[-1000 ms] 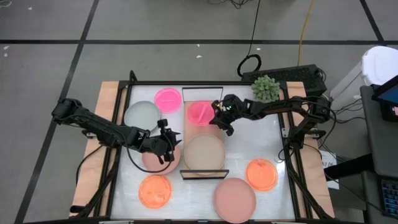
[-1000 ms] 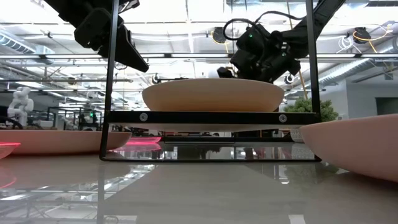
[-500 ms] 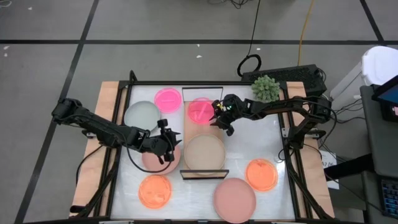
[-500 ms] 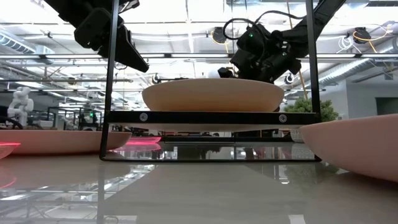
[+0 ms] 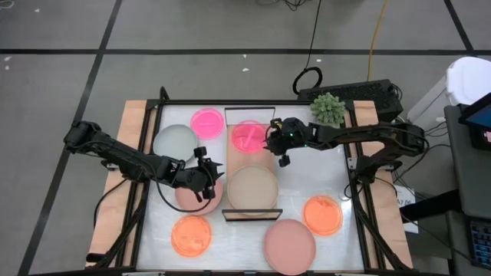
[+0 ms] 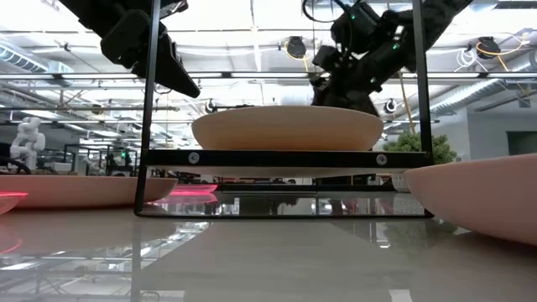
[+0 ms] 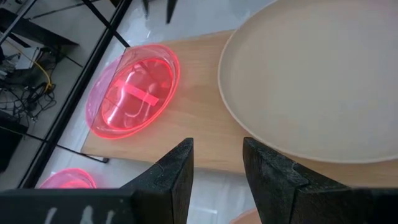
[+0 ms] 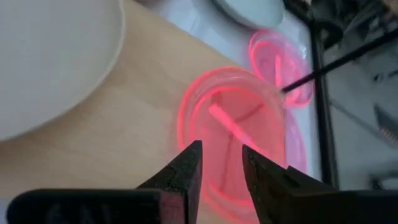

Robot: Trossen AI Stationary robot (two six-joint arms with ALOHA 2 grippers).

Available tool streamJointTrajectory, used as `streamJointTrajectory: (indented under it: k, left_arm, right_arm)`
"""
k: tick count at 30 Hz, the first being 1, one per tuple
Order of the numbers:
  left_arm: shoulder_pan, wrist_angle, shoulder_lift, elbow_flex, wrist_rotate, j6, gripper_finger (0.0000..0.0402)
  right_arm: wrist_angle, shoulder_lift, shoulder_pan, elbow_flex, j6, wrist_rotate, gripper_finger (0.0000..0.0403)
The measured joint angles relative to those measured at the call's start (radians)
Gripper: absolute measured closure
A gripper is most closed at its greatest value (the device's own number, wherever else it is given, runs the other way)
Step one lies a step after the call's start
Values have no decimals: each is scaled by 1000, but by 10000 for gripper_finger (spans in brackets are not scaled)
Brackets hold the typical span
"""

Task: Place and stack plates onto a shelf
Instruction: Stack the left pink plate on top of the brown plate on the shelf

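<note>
The shelf (image 5: 254,162), a light-wood board with black wire ends, lies mid-table. On it rest a hot-pink plate (image 5: 248,136) toward the far end and a beige plate (image 5: 252,188) toward the near end. My right gripper (image 5: 272,140) hovers open just right of and above the hot-pink plate (image 8: 233,130), touching nothing. My left gripper (image 5: 213,173) is open above a dusty-pink plate (image 5: 186,198) at the shelf's left side, facing the shelf (image 7: 193,124). On the table lie a second hot-pink plate (image 5: 206,121) and a grey-green plate (image 5: 173,142).
Two orange plates (image 5: 190,234) (image 5: 322,215) and a large dusty-pink plate (image 5: 290,246) lie along the table's near side. A spiky green plant (image 5: 327,108) stands at the far right corner. Bare white tabletop (image 5: 314,172) lies right of the shelf.
My right gripper has risen and drawn back toward the table's right edge, away from the hot-pink plate's right rim. That plate stays lying on the shelf. The left arm has kept still.
</note>
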State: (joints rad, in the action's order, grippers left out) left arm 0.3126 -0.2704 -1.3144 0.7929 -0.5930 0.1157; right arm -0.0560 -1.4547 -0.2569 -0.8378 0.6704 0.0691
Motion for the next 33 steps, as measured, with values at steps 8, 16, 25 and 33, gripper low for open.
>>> streamJointTrajectory:
  k: [8,16,25,33]
  left_arm:
    - [0,-46,0,0,25,78,256]
    - [39,-120,0,0,124,194,256]
    - [133,-232,0,0,190,332,256]
    - [198,-233,0,0,197,417,256]
  right_arm:
    - [246,181,118,0,-283,-118,320]
    - [416,392,225,3,-631,-125,321]
    - [407,498,326,99,-688,-125,321]
    - [405,499,346,143,-730,-122,321]
